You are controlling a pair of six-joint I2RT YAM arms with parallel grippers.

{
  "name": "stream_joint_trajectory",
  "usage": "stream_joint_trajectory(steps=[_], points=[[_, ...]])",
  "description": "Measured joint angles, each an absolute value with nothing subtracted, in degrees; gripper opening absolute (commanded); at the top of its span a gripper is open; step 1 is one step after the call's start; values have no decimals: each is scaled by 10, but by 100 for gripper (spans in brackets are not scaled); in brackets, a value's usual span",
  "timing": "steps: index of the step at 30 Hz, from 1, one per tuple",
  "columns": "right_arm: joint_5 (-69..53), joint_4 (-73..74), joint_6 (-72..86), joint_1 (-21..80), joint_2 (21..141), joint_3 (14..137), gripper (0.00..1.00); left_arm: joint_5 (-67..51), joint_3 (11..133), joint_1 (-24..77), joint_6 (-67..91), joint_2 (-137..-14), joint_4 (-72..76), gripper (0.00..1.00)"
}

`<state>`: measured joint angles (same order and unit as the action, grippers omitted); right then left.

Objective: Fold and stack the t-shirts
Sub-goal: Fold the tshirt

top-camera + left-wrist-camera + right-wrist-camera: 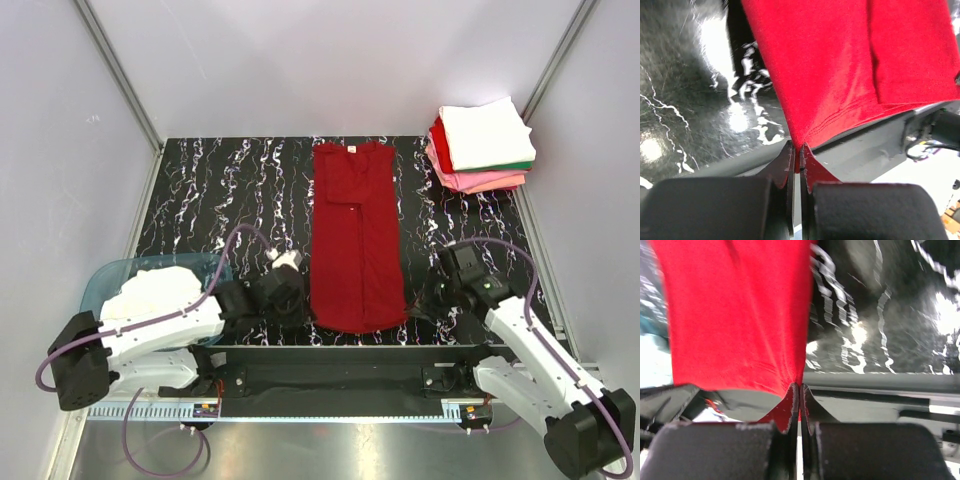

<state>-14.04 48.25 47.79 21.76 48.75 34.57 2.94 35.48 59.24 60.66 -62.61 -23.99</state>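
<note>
left tool (799, 151): pressed together on the near-left hem corner of the dark red t-shirt (357, 240); the fabric is pinched right at the fingertips, and the stitched hem line is seen just ahead of them.
right tool (800, 389): pressed together on the near-right hem corner of the same shirt; the cloth is gathered into small creases where it enters the tips.
dark red t-shirt: laid flat on the tabletop (230, 190) as a long narrow strip, with the sides folded inward. It is stretched away from both tools, collar at the far end, hem at the end held by the tools. One folded edge is seen as a seam running lengthwise, ahead and to the right of the left tool.
span between tools: the hem is held across it, one corner per tool; the tools are set apart by the width of the strip.
folded stack (482, 148): well apart from the right tool, far ahead and to its right. White is on top, with a green edge, red and pink layers beneath.
teal tub (100, 285): near the left tool, to its left, at the tabletop's near edge.
crumpled white garment (155, 292): held inside the tub, bunched, not touched by either tool.
</note>
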Motion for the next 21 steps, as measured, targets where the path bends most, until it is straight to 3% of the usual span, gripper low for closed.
stream_joint_trajectory(steps=[8,21], points=[[-96,490,460,217,590,521,0,16,545,499,526,-670,-291,2],[-65,472,351,141,948,830,0,-83,856,318,380,-977,-356,0]])
